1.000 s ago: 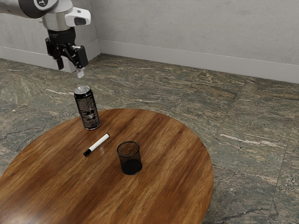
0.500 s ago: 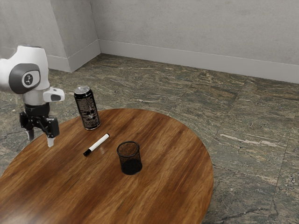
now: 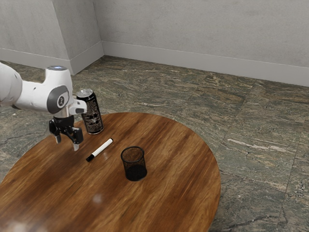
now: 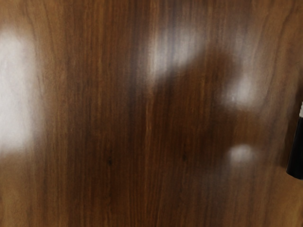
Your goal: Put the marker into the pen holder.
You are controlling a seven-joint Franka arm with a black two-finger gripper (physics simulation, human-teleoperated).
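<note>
Hovering hand (image 3: 67,144) nearer the marker (image 3: 101,149)

Can (image 3: 94,121): tall blk cyl., greyish print, silvery top; upright on bench, nr its far edge, twd exterior view's left.
Bench (image 3: 183,164): round top, brn wood w/ darker grain streaks; near side cut off by exterior view's lower edge.
Glare (image 4: 241,90): several whitish patches on the wood, wrist view.
Floor (image 3: 256,125): grey-grn/brn stone look, pale veins, some straight joints.
Wall (image 3: 203,29): plain grey, far side; juts fwd at exterior view's left.
Baseboard (image 3: 193,64): lt grey strip, btwn wall & floor.
</note>
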